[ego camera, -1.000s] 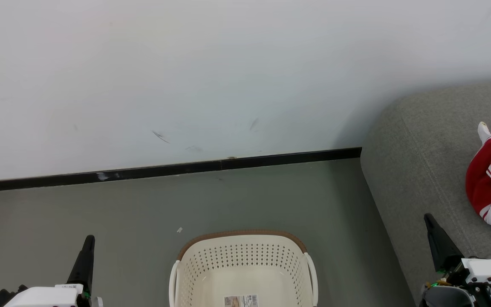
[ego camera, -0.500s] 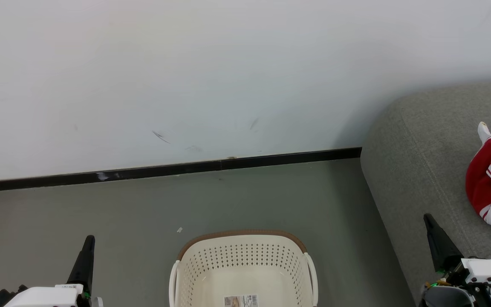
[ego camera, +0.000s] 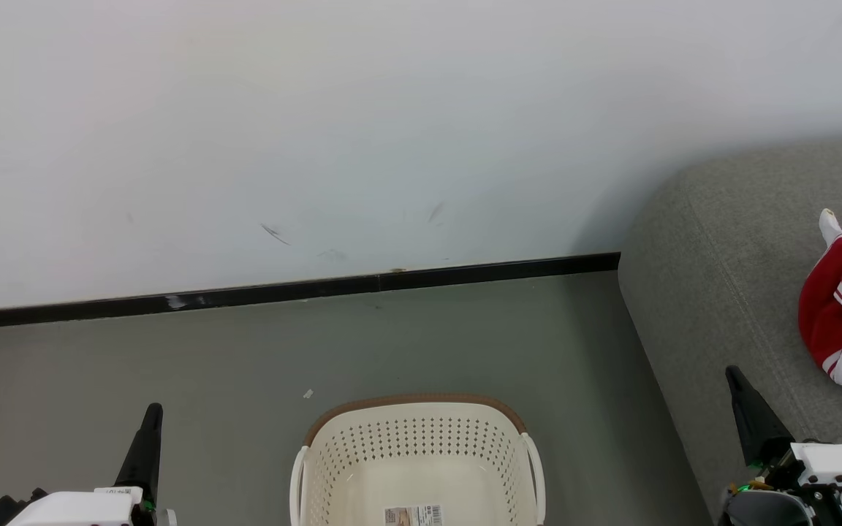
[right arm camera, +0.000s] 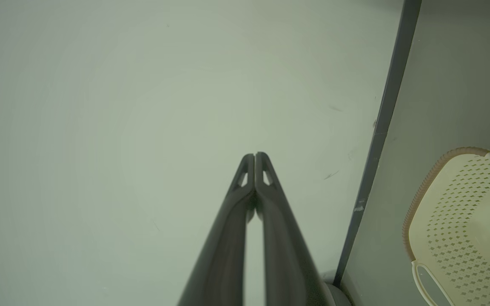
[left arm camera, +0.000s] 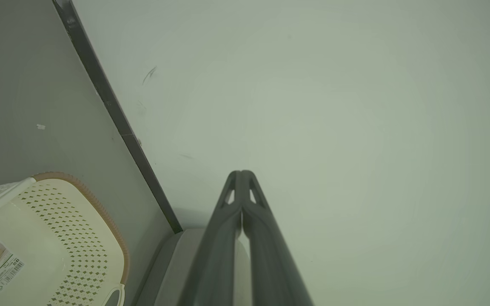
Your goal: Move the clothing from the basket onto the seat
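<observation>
Pointing wallward: clothing on seat

The left gripper sits at the lower left of the frame, its two dark fingers pressed together and pointing up. The right gripper sits at the lower right, closed tip to tip and leaning slightly left.

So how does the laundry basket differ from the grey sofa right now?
The basket is cream perforated plastic with a brown rim; the sofa is grey woven fabric. The basket looks much smaller than the sofa. The visible part of the basket holds just a paper label on its bottom, while red clothing lies on the sofa. Both have rounded corners and stand on the grey floor.
</observation>
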Robot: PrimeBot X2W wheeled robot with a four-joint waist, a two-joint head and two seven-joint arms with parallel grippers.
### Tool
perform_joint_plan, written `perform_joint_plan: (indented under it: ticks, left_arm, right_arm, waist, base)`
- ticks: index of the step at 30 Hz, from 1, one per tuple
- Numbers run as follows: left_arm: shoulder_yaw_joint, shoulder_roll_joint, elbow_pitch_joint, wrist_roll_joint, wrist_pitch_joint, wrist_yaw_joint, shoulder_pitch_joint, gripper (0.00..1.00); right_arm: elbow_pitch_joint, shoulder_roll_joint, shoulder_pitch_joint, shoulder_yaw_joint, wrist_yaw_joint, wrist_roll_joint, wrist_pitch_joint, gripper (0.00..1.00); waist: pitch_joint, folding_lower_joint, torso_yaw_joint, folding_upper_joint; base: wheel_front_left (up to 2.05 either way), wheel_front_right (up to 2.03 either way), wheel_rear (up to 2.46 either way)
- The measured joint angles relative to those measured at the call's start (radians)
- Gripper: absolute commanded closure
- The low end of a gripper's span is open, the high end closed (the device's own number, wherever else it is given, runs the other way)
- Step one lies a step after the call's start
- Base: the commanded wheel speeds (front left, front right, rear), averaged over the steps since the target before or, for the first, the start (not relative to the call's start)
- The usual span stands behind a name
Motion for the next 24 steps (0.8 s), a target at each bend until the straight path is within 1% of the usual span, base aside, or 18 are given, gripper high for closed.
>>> perform_joint_plan:
  ticks: [24]
  left_arm:
    - [0.001, 0.000, 0.000, 0.000, 0.000, 0.000, 0.000, 1.00]
  right_arm:
    - [0.001, 0.003, 0.000, -0.004, 0.000, -0.002, 0.000, 1.00]
  waist:
    - [0.000, -0.0001, 0.000, 0.0000]
  base:
    - [0.00, 0.00, 0.00]
